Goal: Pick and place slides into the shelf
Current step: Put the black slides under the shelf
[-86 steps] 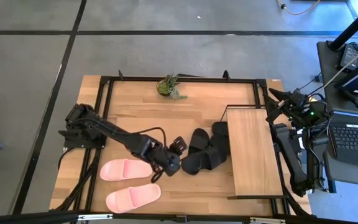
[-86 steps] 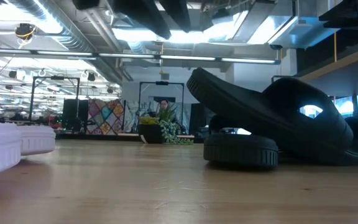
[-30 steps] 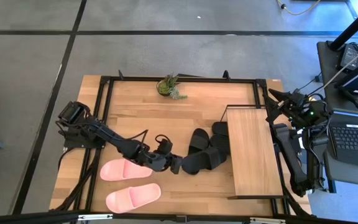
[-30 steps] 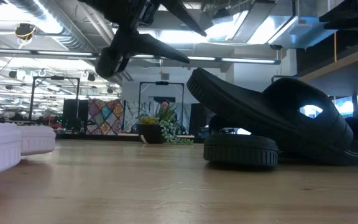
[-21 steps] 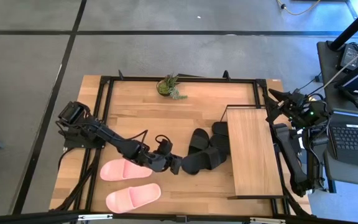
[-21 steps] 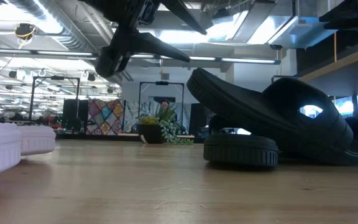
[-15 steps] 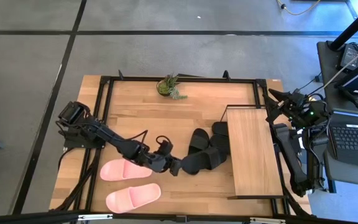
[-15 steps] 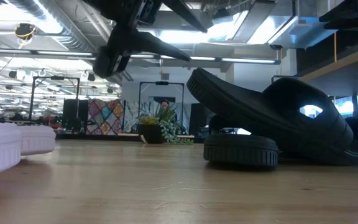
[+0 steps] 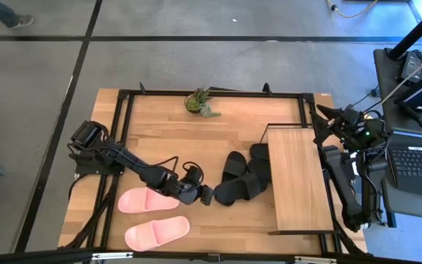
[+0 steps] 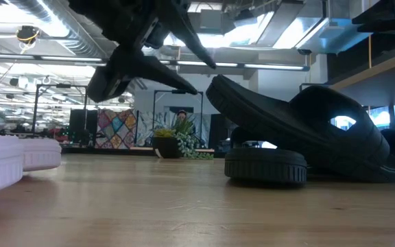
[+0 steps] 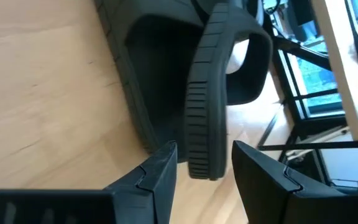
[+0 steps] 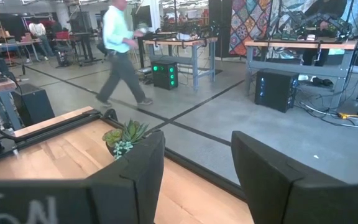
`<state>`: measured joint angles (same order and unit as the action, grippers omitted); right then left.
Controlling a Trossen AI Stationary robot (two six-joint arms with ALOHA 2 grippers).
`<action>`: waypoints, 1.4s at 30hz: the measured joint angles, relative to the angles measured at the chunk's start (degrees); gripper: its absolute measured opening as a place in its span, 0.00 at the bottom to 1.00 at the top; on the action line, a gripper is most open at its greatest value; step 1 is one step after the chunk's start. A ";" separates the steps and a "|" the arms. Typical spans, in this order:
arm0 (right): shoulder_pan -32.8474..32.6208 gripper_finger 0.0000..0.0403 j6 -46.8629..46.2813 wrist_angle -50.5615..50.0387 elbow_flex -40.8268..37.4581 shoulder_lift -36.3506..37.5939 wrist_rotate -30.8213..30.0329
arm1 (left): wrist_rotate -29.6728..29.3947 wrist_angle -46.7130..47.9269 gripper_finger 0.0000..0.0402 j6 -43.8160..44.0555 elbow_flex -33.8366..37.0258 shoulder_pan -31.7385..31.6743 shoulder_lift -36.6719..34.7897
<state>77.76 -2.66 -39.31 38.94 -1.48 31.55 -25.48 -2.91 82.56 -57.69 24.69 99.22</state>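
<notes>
Pale wooden tabletop (image 9: 218,139); grey workshop floor beyond; left pincer (image 11: 202,163) parted astride black slide's (image 11: 207,93) edge

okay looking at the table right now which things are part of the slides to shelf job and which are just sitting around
Part of the job: black slides, two pink slides, shelf, left gripper open around a black slide's edge.

Just lying about: potted plant, laptop.

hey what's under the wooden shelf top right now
From above, two black slides poke out from under the shelf board's left edge. Whatever lies further beneath is covered by the board, so more slides there cannot be seen.
</notes>
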 joint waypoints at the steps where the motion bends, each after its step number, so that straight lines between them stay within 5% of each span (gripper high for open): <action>1: 0.00 0.47 -0.01 -0.02 0.00 0.00 0.00 | 0.00 -0.29 0.36 -0.02 0.00 0.00 0.13; 24: -0.01 0.47 -0.07 -0.83 0.00 0.00 0.03 | 3.42 -5.60 0.36 0.96 -0.11 -0.73 4.48; 36: 0.00 0.47 -0.07 -0.98 0.00 0.00 0.04 | 4.83 -6.82 0.61 0.92 -0.11 -1.41 4.46; 42: -0.01 0.47 -0.07 -1.40 0.00 0.00 0.03 | 3.56 -8.14 0.64 1.14 -0.11 -1.81 4.46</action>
<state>77.75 -2.72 -40.71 38.94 -1.48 31.58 -21.91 -11.06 83.70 -57.80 22.87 103.68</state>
